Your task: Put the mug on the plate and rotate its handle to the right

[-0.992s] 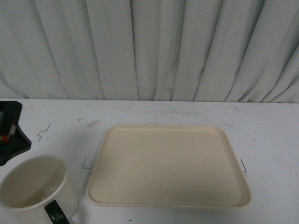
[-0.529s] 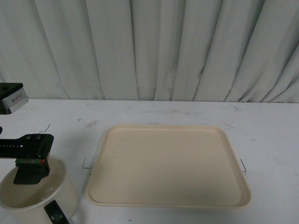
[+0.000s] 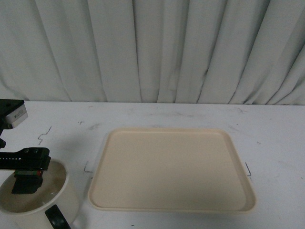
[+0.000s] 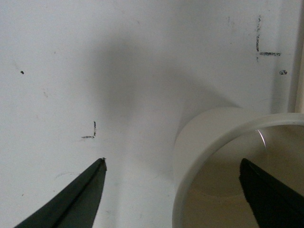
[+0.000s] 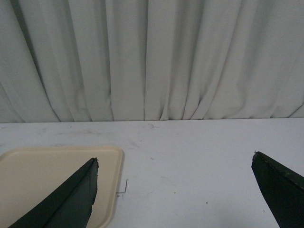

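Note:
The white mug [image 3: 35,202] stands upright on the table at the front left, left of the plate, its black handle [image 3: 57,218] pointing toward me. My left gripper [image 4: 172,161] is open and straddles the mug's wall [image 4: 199,137]. One finger [image 3: 27,183] is down inside the mug and the other finger [image 4: 76,199] is outside over the table. The beige plate [image 3: 171,167] lies bare in the middle. My right gripper [image 5: 174,157] is open over the table beside the plate's corner [image 5: 47,175], with nothing between its fingers; it does not show in the front view.
A pale pleated curtain [image 3: 152,47] closes off the far edge of the white table [image 3: 267,129]. Small black corner marks [image 3: 88,168] sit on the table by the plate's left and right sides.
My left gripper came in from the left edge, moved over the mug and sank, so one finger now sits inside it. Mug and plate have not moved.

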